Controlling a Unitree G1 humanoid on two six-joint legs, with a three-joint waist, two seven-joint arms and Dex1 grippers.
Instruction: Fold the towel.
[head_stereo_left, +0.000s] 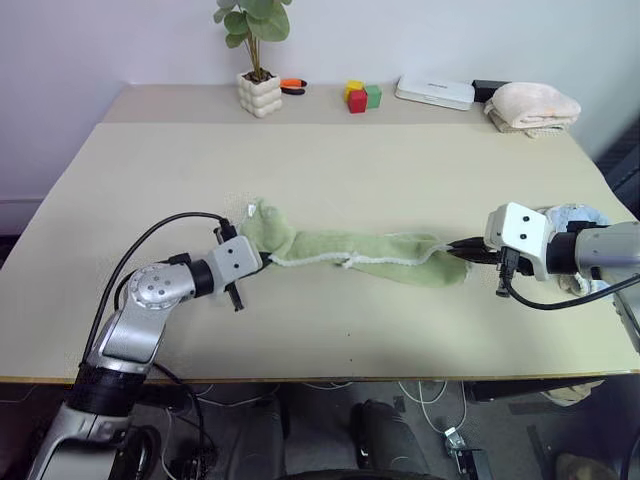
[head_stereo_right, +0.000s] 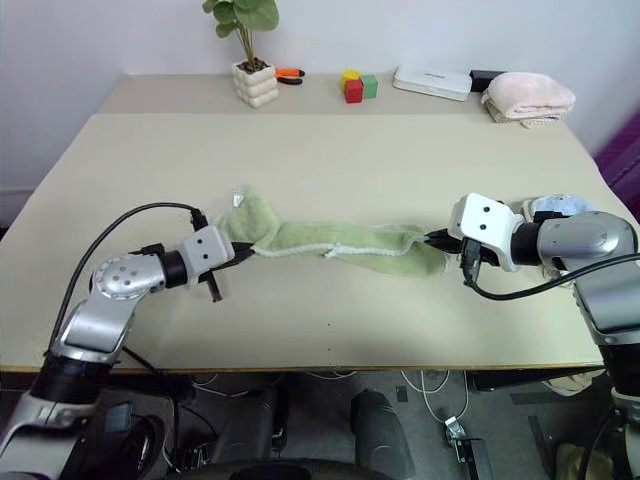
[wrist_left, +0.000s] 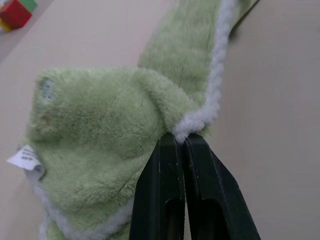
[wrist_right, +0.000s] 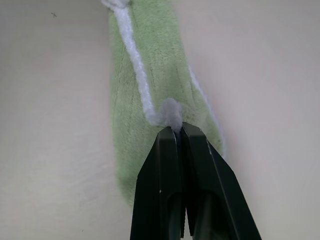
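The left hand (wrist_left: 181, 142) is pinching the towel (head_stereo_left: 370, 252) by its white hem; the right hand (wrist_right: 179, 131) is pinching the opposite end. The towel is lying stretched between them, bunched lengthwise on the bench (head_stereo_left: 330, 160).

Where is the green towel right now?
In the left eye view, the towel lies bunched into a long strip across the table's near middle, stretched between the left claw and right claw.
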